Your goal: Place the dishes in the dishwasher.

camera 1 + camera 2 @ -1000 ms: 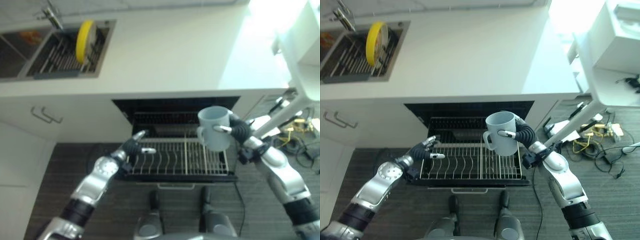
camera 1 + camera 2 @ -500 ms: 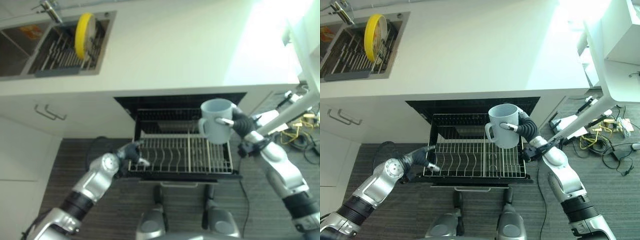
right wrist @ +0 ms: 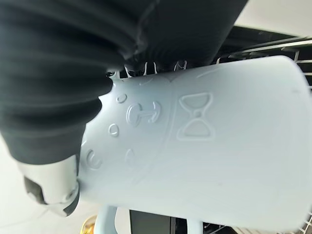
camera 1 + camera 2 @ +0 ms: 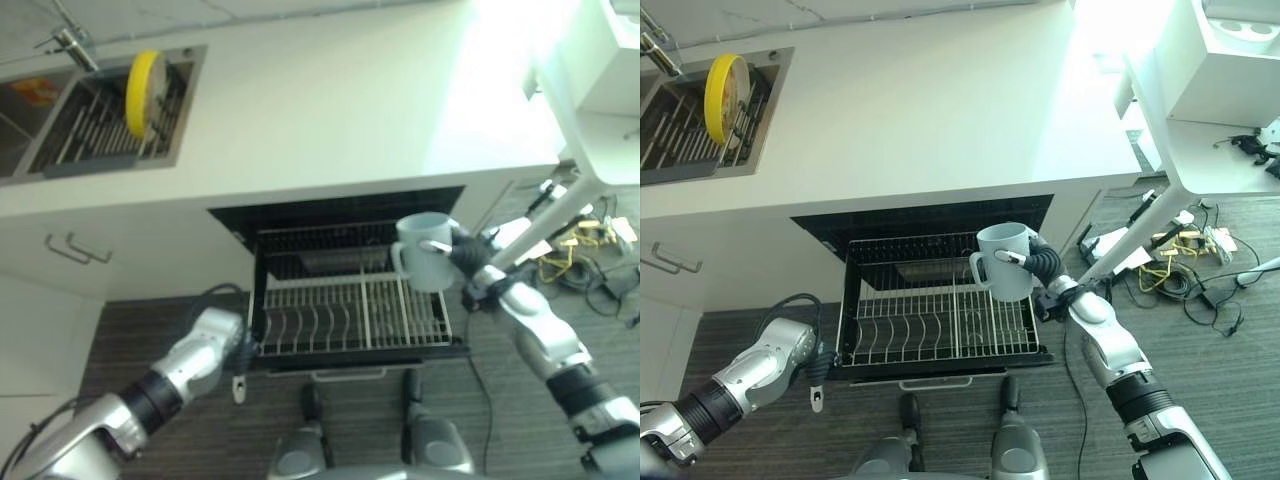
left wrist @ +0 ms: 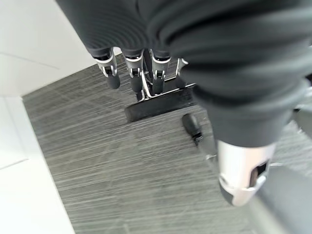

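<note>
Pulled out under the white counter [image 4: 920, 130], wire dishwasher rack [image 4: 935, 322] lying directly below pale blue plastic mug [image 4: 1005, 262], mug upright, mouth up, handle toward the robot's left, clamped in right hand [image 4: 1040, 265] over the rack's right half. Left hand [image 4: 816, 372] off the rack's front-left corner now, lowered from the rack edge, fingers straight and relaxed toward the floor. Whole scene shifted with the head; mug carried slightly lower and nearer the rack.

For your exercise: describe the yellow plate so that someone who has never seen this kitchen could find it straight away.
Start at the long white countertop and follow it to the sink set into its far left end. A wire drying rack lies in that sink, and the yellow plate stands on edge in it. It is the rack's one dish and the one bright yellow thing among grey metal and white.
</note>
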Available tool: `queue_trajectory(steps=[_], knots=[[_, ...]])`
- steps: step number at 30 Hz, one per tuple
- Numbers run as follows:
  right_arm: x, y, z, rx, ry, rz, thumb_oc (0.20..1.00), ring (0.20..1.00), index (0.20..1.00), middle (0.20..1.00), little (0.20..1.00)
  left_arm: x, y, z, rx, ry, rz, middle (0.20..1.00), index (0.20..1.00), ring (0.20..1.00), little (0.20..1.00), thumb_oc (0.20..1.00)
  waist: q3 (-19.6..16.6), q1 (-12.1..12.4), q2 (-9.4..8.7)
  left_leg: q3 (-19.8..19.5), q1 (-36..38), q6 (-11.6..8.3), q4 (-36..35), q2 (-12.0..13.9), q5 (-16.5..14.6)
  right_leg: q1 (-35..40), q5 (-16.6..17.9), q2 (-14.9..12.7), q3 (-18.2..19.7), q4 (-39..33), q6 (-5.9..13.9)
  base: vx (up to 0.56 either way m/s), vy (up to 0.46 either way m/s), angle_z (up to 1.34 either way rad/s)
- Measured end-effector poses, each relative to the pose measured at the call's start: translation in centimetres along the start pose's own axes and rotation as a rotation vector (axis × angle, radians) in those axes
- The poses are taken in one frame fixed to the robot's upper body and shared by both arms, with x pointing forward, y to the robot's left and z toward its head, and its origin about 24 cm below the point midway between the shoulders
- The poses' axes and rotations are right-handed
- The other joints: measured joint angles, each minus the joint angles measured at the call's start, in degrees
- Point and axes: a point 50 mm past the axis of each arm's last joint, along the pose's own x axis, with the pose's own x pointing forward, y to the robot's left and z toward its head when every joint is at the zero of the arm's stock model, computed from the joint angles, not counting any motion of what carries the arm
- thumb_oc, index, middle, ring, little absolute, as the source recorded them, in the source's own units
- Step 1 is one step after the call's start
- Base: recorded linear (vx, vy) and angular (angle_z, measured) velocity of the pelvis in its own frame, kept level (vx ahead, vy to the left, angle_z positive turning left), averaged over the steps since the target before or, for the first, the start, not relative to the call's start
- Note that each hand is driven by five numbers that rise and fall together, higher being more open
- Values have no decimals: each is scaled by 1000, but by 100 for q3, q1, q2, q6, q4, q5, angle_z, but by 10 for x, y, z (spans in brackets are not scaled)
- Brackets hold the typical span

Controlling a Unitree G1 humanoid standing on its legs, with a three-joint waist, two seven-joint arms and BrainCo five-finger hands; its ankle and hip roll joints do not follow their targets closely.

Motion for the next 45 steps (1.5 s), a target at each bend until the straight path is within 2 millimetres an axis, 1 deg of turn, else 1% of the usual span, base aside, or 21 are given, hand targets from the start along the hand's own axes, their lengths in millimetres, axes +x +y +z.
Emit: queue_trajectory(steps=[5,8,10,13,16,18,19,20,22,25,26,28,30,32,35,38,39,40,41,42,45], knots=[[4,-12,-10,1,66,-43,200,200,200,200,200,5,-2,3,0,17,-25,1000,1000,1000,1000,1000,-13,17,123,12,-7,-6,30,-15,-5,-13,-1,-16,10,-1,2,-5,28,0],[9,-25,-21,13,135,-105,200,200,200,200,200,16,-2,13,-6,40,-45,1000,1000,1000,1000,1000,-98,45,295,6,-9,-23,-3,-4,-18,-14,-27,-8,5,-31,12,0,0,0],[9,-28,-25,16,159,-115,200,200,200,200,200,19,-2,17,-8,43,-49,1000,1000,1000,1000,1000,-119,52,371,4,-9,-30,-3,3,-23,-14,-87,0,3,-31,78,19,7,0],[6,-37,-41,33,237,-171,200,200,200,200,200,23,-2,25,-10,47,-47,1000,1000,1000,1000,1000,-137,68,498,-2,-11,-36,-3,-7,-28,-11,-89,-10,-3,-31,81,47,25,1],[4,-44,-48,38,285,-207,200,200,200,200,200,26,-2,27,-14,49,-40,1000,1000,1000,1000,1000,-138,74,556,-13,-15,-37,-2,-12,-28,-11,-89,-14,-10,-32,79,18,42,1],[6,-47,-46,33,284,-218,200,200,200,200,200,30,-4,30,-8,52,-31,1000,1000,1000,1000,1000,-129,80,631,-17,-21,-37,-4,-16,-28,-14,-93,-22,-16,-34,83,22,108,2],[9,-51,-43,28,290,-231,200,200,200,200,200,33,-5,34,-6,47,-20,1000,1000,1000,1000,1000,-133,90,711,-20,-26,-38,-4,-29,-28,-16,-108,-34,-17,-35,104,11,107,2],[11,-58,-37,3,300,-247,200,200,200,200,200,37,-4,42,-4,31,10,1000,1000,1000,1000,1000,-127,136,868,-27,-39,-50,-5,-47,-38,-27,-116,-54,-21,-35,115,0,110,4],[12,-64,-30,-28,302,-257,200,200,200,200,200,38,-3,48,2,16,46,1000,1000,1000,1000,1000,-138,197,1034,-52,-122,-50,-4,-62,-35,-95,-117,-71,-54,-34,119,2,97,6],[8,-77,-30,-69,341,-293,200,200,200,200,200,44,-3,58,6,-11,82,1000,1000,1000,1000,1000,-129,210,1275,-103,-197,-49,4,-121,-35,-129,-107,-128,-125,-31,107,1,100,12],[6,-80,-32,-82,365,-303,200,200,200,200,200,46,-4,60,4,-20,91,1000,1000,1000,1000,1000,-113,214,1325,-111,-202,-49,31,-137,-36,-127,-108,-142,-136,-29,110,7,107,8],[4,-83,-37,-85,399,-307,200,200,200,200,200,48,-5,60,0,-28,100,1000,1000,1000,1000,1000,-91,237,1362,-123,-206,-49,31,-148,-36,-127,-106,-156,-145,-3,115,9,116,2],[4,-88,-36,-99,431,-321,200,200,200,200,200,52,-8,63,-10,-45,119,1000,1000,1000,1000,1000,-69,251,1425,-125,-203,-49,32,-174,-35,-127,-117,-188,-144,-1,130,-3,98,0],[6,-91,-30,-133,428,-324,200,200,200,200,200,53,-8,68,-10,-61,150,1000,1000,1000,1000,1000,-19,264,1523,-170,-206,-49,32,-204,-35,-127,-132,-223,-144,-2,151,-12,99,2],[10,-95,-26,-156,449,-324,200,200,200,200,200,55,-8,72,-19,-72,184,1000,1000,1000,1000,1000,11,314,1600,-210,-222,-50,32,-216,-36,-140,-199,-236,-149,-33,237,-18,78,2],[16,-96,-16,-166,443,-331,200,200,200,200,200,56,-7,73,-29,-79,211,1000,1000,1000,1000,1000,53,325,1649,-212,-341,-50,32,-221,-35,-262,-191,-240,-145,-30,241,-23,63,1],[16,-97,-16,-176,446,-333,219,219,219,219,219,56,-7,73,-31,-79,219,1000,1000,1000,1000,1000,69,324,1667,-212,-361,-50,33,-224,-34,-280,-191,-242,-145,-29,241,-15,70,0],[15,-98,-17,-181,457,-338,454,454,454,454,454,58,-7,73,-40,-83,220,1000,1000,1000,1000,1000,70,326,1674,-212,-379,-50,33,-224,-34,-294,-192,-242,-148,-27,241,-15,72,0],[15,-100,-17,-178,462,-337,715,715,715,715,715,59,-8,73,-49,-86,224,1000,1000,1000,1000,1000,86,328,1685,-210,-392,-50,33,-229,-34,-308,-192,-247,-148,-22,240,-15,59,0],[16,-100,-17,-176,463,-339,1000,1000,1000,1000,1000,60,-8,74,-53,-87,225,1000,1000,1000,1000,1000,93,329,1685,-211,-393,-50,33,-238,-34,-308,-191,-255,-148,-9,239,-24,47,1],[18,-99,-14,-177,455,-340,1000,1000,1000,1000,1000,61,-10,75,-63,-96,233,1000,1000,1000,1000,1000,106,337,1673,-213,-398,-50,34,-286,-32,-309,-173,-304,-149,-1,216,-39,41,2]])
